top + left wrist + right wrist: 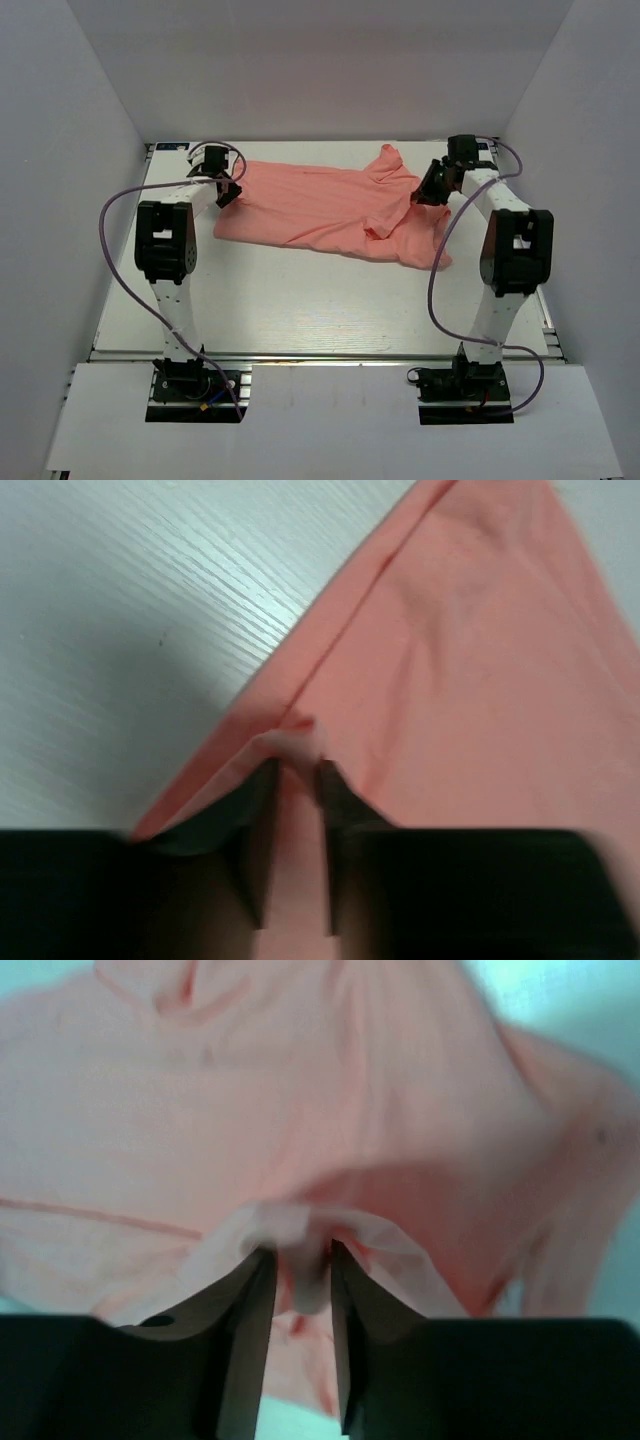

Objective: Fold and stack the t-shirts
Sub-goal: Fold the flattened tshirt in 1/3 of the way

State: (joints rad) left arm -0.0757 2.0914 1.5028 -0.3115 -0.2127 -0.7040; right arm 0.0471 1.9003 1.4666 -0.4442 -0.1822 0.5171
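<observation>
A fold of cloth edge is pinched between the narrow jaws of the left tool (297, 770), and a bunch of fabric is gripped likewise in the right tool (303, 1255). The t-shirt (330, 210) is spread across the far table (300, 310). Release is best made evenly, once the cloth lies flat.

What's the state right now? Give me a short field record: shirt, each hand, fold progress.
shirt: one salmon t-shirt, spread crosswise on the far half of the table, rumpled at its right end
left hand: at the shirt's left edge, a small pucker of fabric pinched between its fingers
right hand: at the shirt's right end, a bunched fold pinched between its fingers
fold progress: no neat fold visible yet
stack: none; only this one shirt is in view
</observation>
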